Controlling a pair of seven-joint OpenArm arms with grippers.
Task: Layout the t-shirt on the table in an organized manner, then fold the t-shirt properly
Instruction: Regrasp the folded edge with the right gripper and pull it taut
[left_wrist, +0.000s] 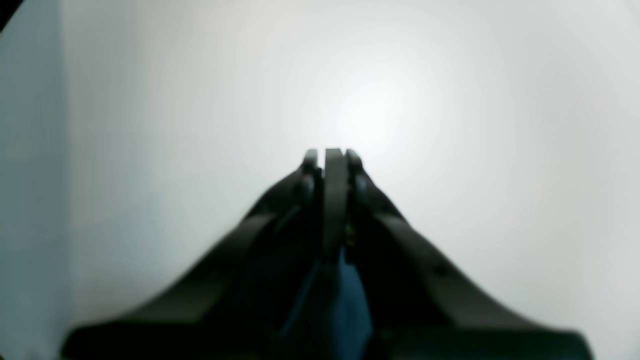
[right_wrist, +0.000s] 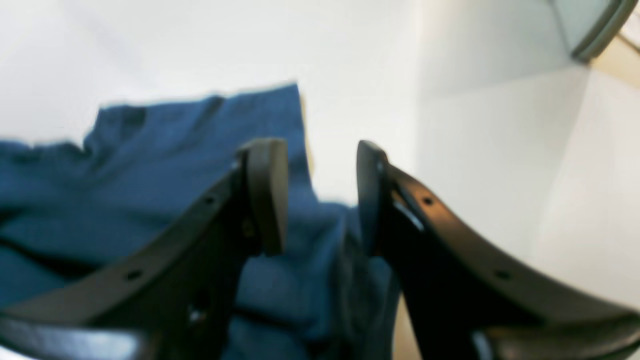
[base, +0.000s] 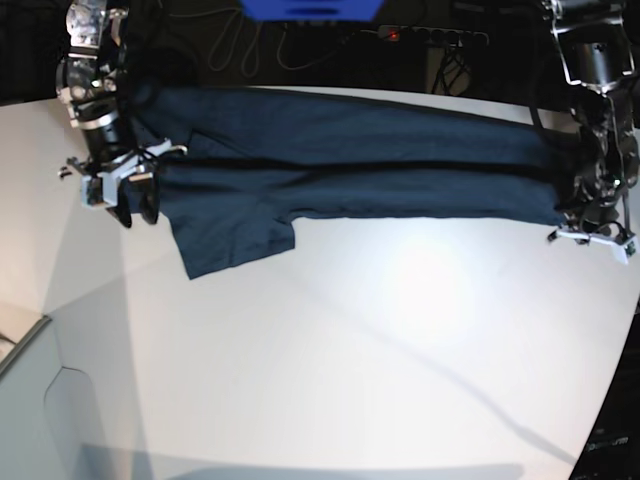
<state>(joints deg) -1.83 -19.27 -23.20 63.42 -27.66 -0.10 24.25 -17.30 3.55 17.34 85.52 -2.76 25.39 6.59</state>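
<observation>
T-shirt (base: 350, 165): dark navy, stretched in a long band across the upper part of the base view, from upper left to the right edge. One short sleeve (base: 232, 235) lies flat on the desk, pointing toward the lower left of the garment.
Desk (base: 350, 350): white, matte; it fills the middle and lower part of the base view and is bare below the shirt.
Left claw (left_wrist: 330, 157): at the right edge of the base view, at the shirt's right end. In the left wrist view the jaws are pressed together with a thin dark strip between them, and blue cloth shows low between the fingers; the claw is closed on the t-shirt.
Right claw (right_wrist: 320, 195): at the upper left of the base view, over the shirt's left end. In the right wrist view the jaws stand apart with a clear gap; blue fabric lies below and behind them. No cloth sits between the pads (right_wrist: 267, 195).
Image quality: both wrist views are blurred; fine fabric detail cannot be read.
</observation>
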